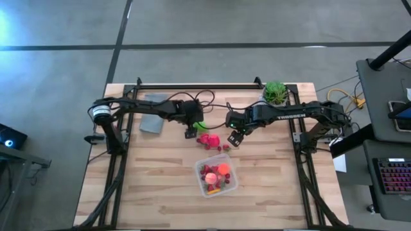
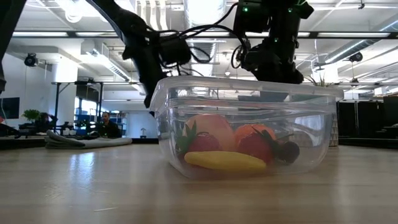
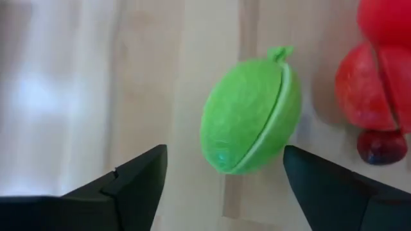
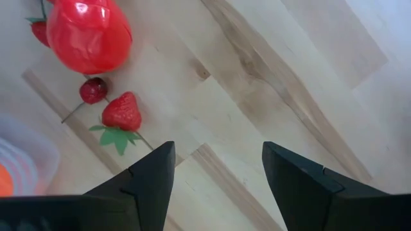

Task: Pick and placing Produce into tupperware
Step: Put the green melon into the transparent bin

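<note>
The left tool (image 3: 221, 186) hangs with its fingers spread wide and empty over a green lime (image 3: 252, 119) lying on the tabletop (image 1: 154, 179) near its middle. The right tool (image 4: 218, 176), also parted and empty, hovers beside a strawberry (image 4: 122, 111). The clear tupperware (image 1: 216, 175), toward the front edge, holds several produce pieces.
</note>
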You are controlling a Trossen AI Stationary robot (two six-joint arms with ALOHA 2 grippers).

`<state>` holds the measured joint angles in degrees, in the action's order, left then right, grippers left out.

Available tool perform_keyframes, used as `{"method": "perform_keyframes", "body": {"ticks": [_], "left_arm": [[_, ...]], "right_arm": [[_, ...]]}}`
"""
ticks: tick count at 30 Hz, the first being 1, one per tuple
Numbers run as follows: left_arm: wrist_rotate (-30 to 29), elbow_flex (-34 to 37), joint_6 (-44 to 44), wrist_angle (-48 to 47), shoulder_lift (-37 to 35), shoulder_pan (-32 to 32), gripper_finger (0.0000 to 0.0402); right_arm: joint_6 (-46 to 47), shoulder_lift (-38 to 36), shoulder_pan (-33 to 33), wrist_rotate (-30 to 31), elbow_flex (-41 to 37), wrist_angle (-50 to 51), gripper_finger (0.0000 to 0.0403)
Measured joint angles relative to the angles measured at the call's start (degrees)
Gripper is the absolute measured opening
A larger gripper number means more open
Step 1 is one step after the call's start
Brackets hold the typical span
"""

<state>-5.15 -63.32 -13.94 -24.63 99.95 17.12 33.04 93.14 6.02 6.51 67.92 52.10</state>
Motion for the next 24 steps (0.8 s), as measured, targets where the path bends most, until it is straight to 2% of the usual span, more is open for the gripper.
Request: {"method": "perform_keyframes", "body": {"ticks": [6,11,17,24], "left_arm": [[-1.2,-0.7,-1.4,0.8,-2.3,0.0,0.0306],[3.3,-0.3,-6.5,3.7,-2.4,-0.6,0.0307],[4.7,-0.4,-13.2,5.7,-1.8,-1.1,0.0307],[7.6,-0.1,-16.5,6.5,-1.7,-1.0,0.0307]], "right_arm": [[0.0,0.0,0.0,0.0,-1.4,0.0,0.0226],[0.0,0.0,0.0,0.0,-2.1,-0.1,0.0226],[0.2,0.0,0.0,0.0,-2.1,-0.1,0.0226],[0.3,0.0,0.0,0.0,-2.1,-0.1,0.0226]]}}
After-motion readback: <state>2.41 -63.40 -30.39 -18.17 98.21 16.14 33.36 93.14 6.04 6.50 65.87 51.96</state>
